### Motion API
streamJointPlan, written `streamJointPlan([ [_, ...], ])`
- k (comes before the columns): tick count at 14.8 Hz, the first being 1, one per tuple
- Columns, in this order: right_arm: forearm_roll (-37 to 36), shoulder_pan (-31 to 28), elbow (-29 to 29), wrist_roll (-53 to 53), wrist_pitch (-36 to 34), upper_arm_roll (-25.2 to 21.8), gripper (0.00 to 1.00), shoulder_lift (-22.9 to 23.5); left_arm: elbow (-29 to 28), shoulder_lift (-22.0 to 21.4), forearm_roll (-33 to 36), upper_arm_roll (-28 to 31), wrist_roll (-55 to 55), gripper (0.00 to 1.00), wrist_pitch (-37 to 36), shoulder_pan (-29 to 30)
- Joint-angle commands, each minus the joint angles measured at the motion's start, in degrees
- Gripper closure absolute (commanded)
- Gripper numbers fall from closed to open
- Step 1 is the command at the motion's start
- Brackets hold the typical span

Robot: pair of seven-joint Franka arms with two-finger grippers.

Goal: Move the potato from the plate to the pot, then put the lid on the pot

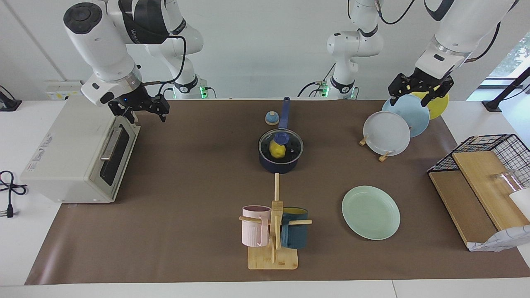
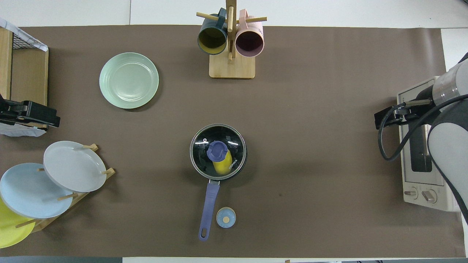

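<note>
The small glossy yellow potato (image 1: pixel 277 150) sits inside the dark navy-blue saucepan (image 1: pixel 278 164) in the middle of the bench, and the clear glass lid with the blue knob (image 1: pixel 281 137) rests on the pot's rim, potato showing through the glass. The round mint-green plate (image 1: pixel 371 212) lies bare, farther from the robots and toward the left arm's end. By my reckoning both steps are done.

The left gripper (image 1: pixel 418 92) hangs near the rack of standing plates (image 1: pixel 386 133), its fingers spread wide and holding nothing. The right gripper (image 1: pixel 143 108) hangs over the white toaster oven (image 1: pixel 78 154), fingers equally wide and empty. Both arms wait, well apart from the pot.

What could still go wrong is small. From the overhead view the lid looks seated all round, though I cannot tell whether it sits fully flush; if tilted, a knock to the long blue handle (image 2: pixel 209 207) could slide it off. The left gripper hangs near the plates, so a careless descent could tip one from the rack.
</note>
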Motion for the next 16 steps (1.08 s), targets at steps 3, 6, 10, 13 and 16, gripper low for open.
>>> streamJointPlan([
  [3,-0.2,-3.3,-0.8,-0.4,0.0,2.6,0.0,-1.0,-0.9,-0.9,0.2,-0.6,-0.4,0.0,0.0,0.5],
  [6,-0.3,-4.2,-0.8,-0.3,-0.2,3.2,0.0,-1.0,-0.9,-0.9,0.3,-0.6,-0.4,0.0,0.0,0.5],
  [10,-0.3,-6.2,-1.1,-0.3,-0.3,5.5,0.0,-0.8,-0.9,-0.9,0.3,-0.6,-0.4,0.0,0.0,0.5],
  [13,-0.3,-6.6,-1.1,-0.3,-0.3,5.8,0.0,-0.9,-0.9,-0.9,0.2,-0.6,-0.4,0.0,0.0,0.5],
  [16,-0.3,-6.7,-0.3,-0.3,-1.6,5.7,0.0,-0.5,-0.9,-0.9,0.3,-0.6,-0.4,0.0,0.0,0.5],
])
